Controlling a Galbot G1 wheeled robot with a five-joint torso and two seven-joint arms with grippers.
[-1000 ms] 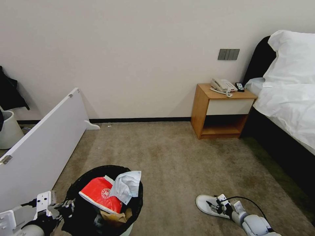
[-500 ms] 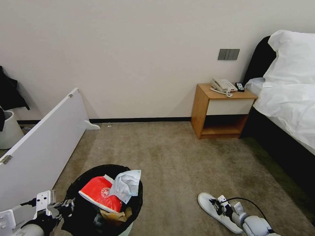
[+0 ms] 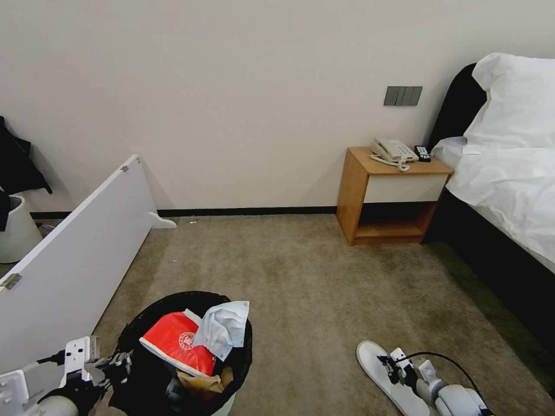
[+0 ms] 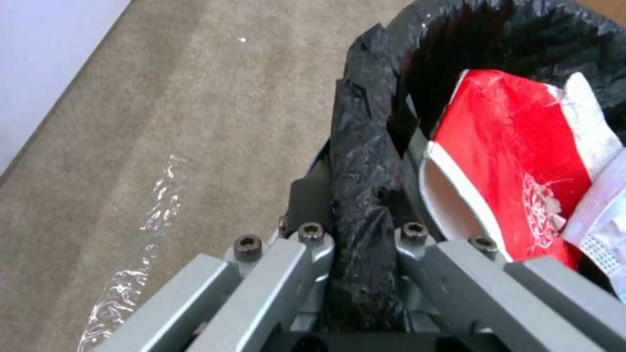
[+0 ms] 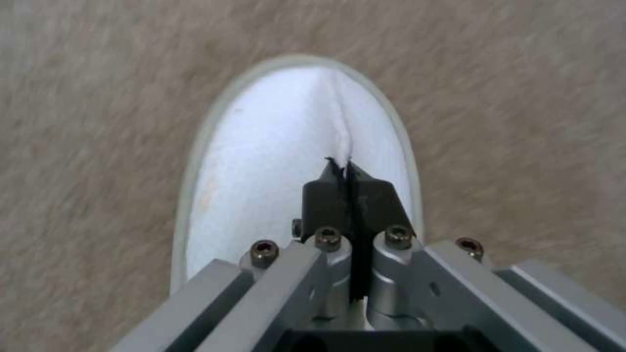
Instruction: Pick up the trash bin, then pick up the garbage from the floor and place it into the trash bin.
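**Slipper pinched at right, bin held at left**

Nearest, the right gripper (image 5: 349,168) has its jaws pressed together on a fold of the white slipper (image 5: 280,146), whose long axis runs straight out from the jaws, toe farthest away. Seen from the head, the slipper (image 3: 387,375) lies low on the floor (image 3: 312,271), well to the right of the trash bin (image 3: 144,323). The left gripper (image 4: 359,234) is clamped on the bin's bag-lined rim. Inside sit a red-white packet (image 3: 176,344), a pale face mask and brown paper. My judgement: the slipper must travel leftward to reach the bin.
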